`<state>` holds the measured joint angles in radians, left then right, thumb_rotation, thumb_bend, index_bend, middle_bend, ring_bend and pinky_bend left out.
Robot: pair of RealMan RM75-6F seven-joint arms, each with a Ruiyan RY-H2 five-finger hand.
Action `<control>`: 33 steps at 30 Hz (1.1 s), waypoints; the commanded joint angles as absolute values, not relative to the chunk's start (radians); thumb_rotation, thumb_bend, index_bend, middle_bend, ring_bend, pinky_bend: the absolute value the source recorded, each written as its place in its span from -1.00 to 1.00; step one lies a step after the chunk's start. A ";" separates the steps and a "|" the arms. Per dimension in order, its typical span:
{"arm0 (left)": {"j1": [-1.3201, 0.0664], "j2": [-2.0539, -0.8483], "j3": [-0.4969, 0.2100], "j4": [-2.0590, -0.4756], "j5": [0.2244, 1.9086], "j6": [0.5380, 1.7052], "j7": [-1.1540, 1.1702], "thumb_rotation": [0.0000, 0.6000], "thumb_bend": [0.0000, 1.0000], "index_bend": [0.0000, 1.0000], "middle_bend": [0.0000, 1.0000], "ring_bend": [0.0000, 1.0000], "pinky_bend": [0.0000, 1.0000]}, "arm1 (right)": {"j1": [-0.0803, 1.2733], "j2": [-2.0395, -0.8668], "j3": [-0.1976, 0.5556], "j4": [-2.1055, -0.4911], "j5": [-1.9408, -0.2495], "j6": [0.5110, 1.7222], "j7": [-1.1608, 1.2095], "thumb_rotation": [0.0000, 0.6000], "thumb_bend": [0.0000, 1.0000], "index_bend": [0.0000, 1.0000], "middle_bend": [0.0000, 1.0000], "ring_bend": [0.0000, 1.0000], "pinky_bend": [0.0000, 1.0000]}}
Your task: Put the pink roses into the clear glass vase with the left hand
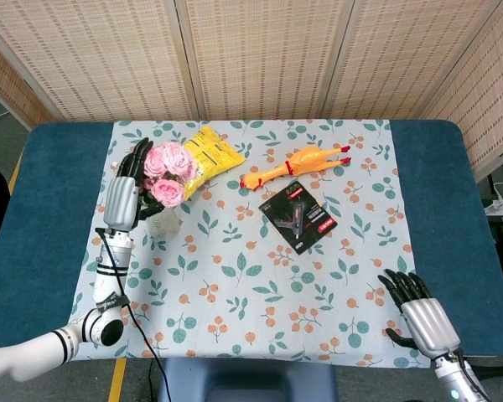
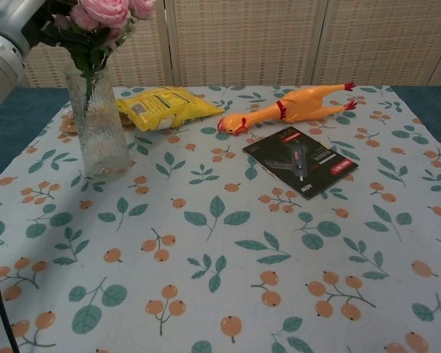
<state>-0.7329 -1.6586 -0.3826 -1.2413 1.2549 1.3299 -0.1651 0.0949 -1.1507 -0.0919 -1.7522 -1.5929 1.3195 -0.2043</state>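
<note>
roses: pink roses (image 1: 169, 172) sit with stems inside clear glass vase (image 2: 97, 125), blooms above the rim
left hand (image 1: 127, 184): fingers open beside the roses; not gripping
right hand (image 1: 421, 314): fingers spread, empty
tip: withdraw slowly, avoid tipping the vase

We see the pink roses (image 1: 168, 172) standing in the clear glass vase (image 2: 98, 134) at the left of the frame, on the leaf-and-berry printed tablecloth (image 1: 260, 276). Just left of them is the left hand (image 1: 124, 193). The yellow snack bag (image 1: 196, 159) lies right of the vase, the orange rubber chicken (image 1: 293, 163) further right, and the black carded tool package (image 1: 298, 215) below it. The right hand (image 1: 419, 318) sits at the lower right.
</note>
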 commanded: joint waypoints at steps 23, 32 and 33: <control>-0.634 -1.494 -0.296 -1.390 1.349 1.360 -0.073 1.00 -0.36 -1.00 -1.00 -1.00 -1.00 | 0.085 -1.146 -0.106 -1.754 -1.633 1.345 -0.194 1.00 -0.70 -1.00 -1.00 -1.00 -1.00; -0.616 -1.467 -0.295 -1.421 1.373 1.390 -0.048 1.00 -0.39 -1.00 -1.00 -1.00 -1.00 | 0.084 -1.142 -0.106 -1.753 -1.639 1.350 -0.184 1.00 -0.70 -1.00 -1.00 -1.00 -1.00; -0.611 -1.460 -0.293 -1.427 1.376 1.393 -0.047 1.00 -0.39 -1.00 -1.00 -1.00 -1.00 | 0.084 -1.141 -0.107 -1.753 -1.640 1.351 -0.183 1.00 -0.70 -1.00 -1.00 -1.00 -1.00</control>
